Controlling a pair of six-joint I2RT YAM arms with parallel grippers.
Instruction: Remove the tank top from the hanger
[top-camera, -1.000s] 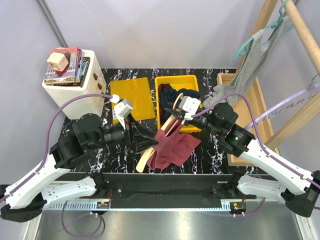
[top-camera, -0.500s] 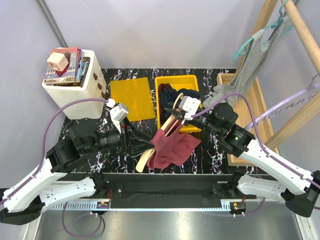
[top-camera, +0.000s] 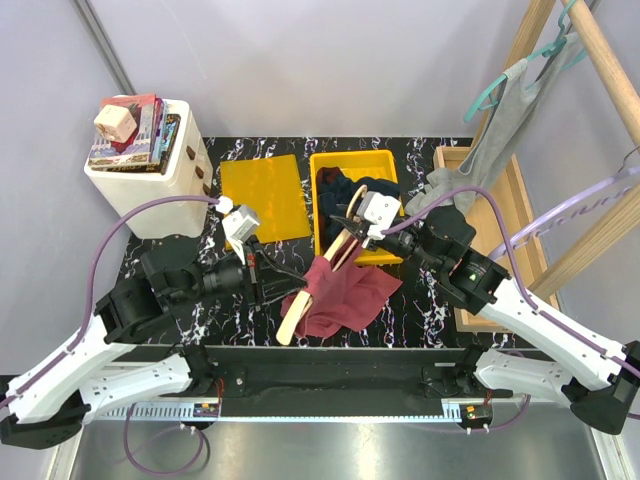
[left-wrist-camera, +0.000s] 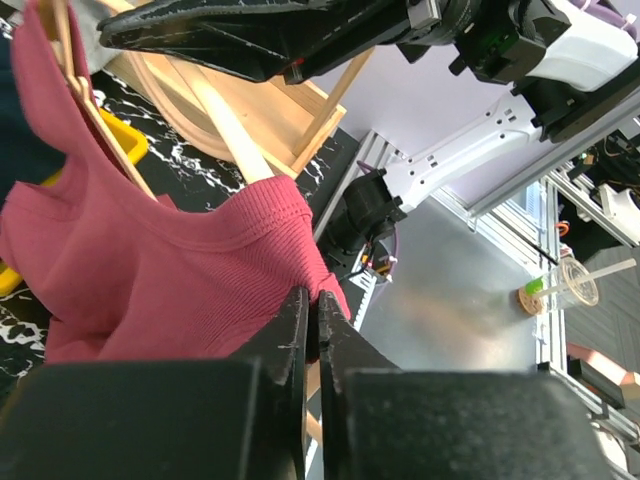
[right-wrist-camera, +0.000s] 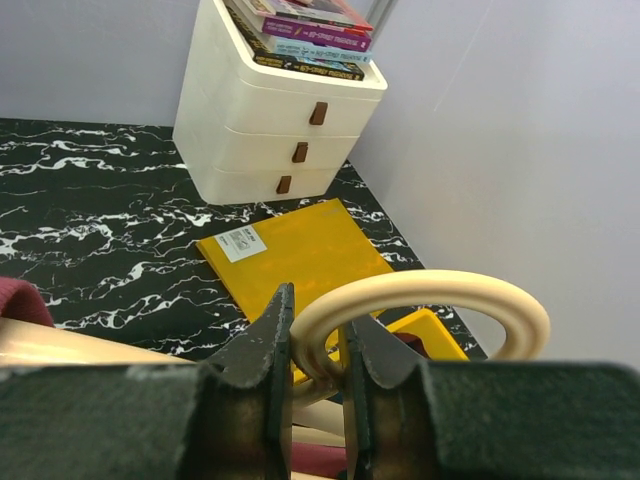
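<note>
Tank top (top-camera: 345, 298) drapes the hanger (top-camera: 291, 318); left gripper (left-wrist-camera: 312, 302) pinches its shoulder strap, right gripper (right-wrist-camera: 313, 345) clamps the hook (right-wrist-camera: 430, 290); next, probably pull fabric free.

The white-and-black left arm (top-camera: 130, 310) stretches rightward, jaws closed on a shoulder strap of the red ribbed tank top (left-wrist-camera: 150, 270). The right arm (top-camera: 520, 310) stretches leftward, jaws clamping the hook of the pale wooden hanger (right-wrist-camera: 420, 290).

Yellow bin (top-camera: 352, 157) at table back-centre, with dark clothes (top-camera: 340, 188) piled inside. Left of bin: flat yellow sheet (top-camera: 262, 195). Further left: white drawer unit (top-camera: 150, 200), with books (top-camera: 140, 135) and a cube (top-camera: 113, 122) on top. Right of bin: wooden tray (top-camera: 455, 151). Above the tray, a grey garment (top-camera: 495, 135) hangs on a teal hanger (top-camera: 487, 97).
</note>
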